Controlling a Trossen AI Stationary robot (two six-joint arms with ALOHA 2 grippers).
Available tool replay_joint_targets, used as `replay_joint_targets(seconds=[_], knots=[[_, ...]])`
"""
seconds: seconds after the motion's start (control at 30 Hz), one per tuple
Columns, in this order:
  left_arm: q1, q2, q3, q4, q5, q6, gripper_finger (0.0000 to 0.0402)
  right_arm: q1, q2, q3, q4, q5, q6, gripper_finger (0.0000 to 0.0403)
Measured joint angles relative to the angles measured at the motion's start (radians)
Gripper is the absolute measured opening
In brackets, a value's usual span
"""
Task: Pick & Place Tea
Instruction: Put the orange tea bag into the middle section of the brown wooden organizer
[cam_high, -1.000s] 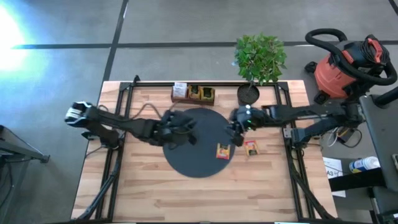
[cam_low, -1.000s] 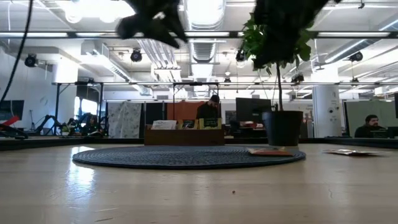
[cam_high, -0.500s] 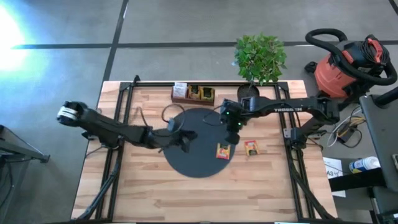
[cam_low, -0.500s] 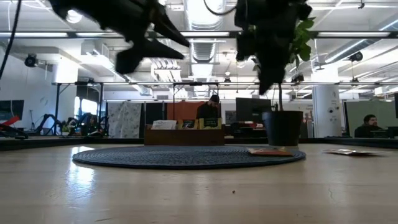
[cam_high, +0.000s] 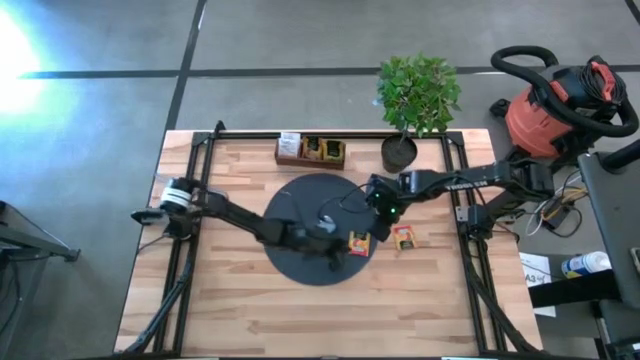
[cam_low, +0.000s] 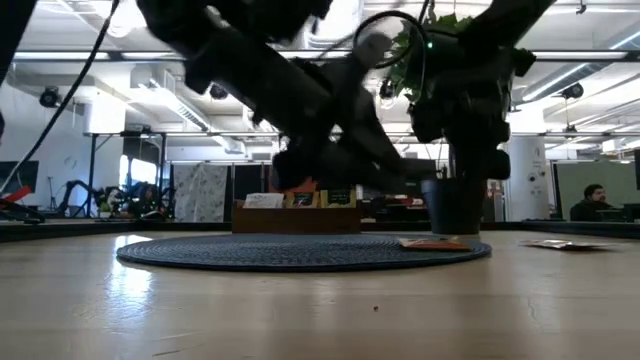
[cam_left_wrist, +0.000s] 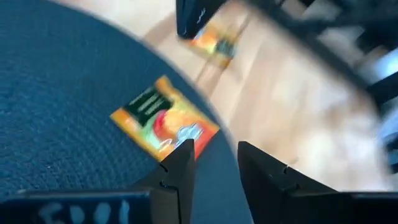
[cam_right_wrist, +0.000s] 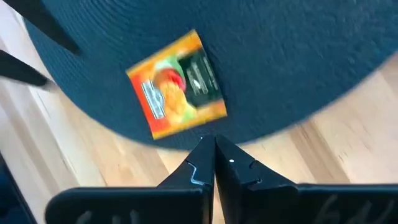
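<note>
Closest in, on the black mat (cam_high: 300, 225) near its right edge: an orange tea sachet (cam_high: 358, 243), flat, not held by anything. Directly over it, the left gripper (cam_left_wrist: 210, 167), fingers (cam_left_wrist: 180, 163) parted with a narrow gap and nothing between them, tips just short of the sachet's corner. Just beside, over the mat's rim, the right gripper (cam_right_wrist: 213, 160), fingers pressed together, empty, aimed at the same sachet. Main risk: both arms crowding one target, so likely a knock between grippers or a sachet shoved off the mat. Also likely: a flat paper packet sliding under the fingertips instead of lifting, or a corner-only pinch letting it slip free. Further right, a second sachet (cam_high: 404, 237) on bare wood, untouched. At the far edge, the wooden box (cam_high: 311, 150) and potted plant (cam_high: 418, 95), well apart.
</note>
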Motion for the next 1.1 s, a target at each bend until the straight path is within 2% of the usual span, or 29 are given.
replay_joint_targets(seconds=[0.13,0.23,0.33,0.7,1.1], knots=[[0.012,0.077,0.122,-0.183,0.028,0.063,0.0117,0.001,-0.003,-0.045,0.099,-0.002,0.048,0.0008],[0.022,0.121,0.188,-0.229,0.091,0.104,0.0117,0.001,-0.003,-0.069,0.151,-0.026,0.067,0.0009],[0.028,0.163,0.221,-0.249,0.104,0.128,0.0117,0.002,-0.003,-0.081,0.167,-0.032,0.080,0.0016],[0.043,0.208,0.226,-0.268,0.112,0.113,0.0117,0.001,-0.003,-0.087,0.175,-0.027,0.106,0.0109],[0.058,0.208,0.213,-0.270,0.111,0.090,0.0117,0.004,0.076,-0.100,0.217,-0.062,0.198,0.0118]])
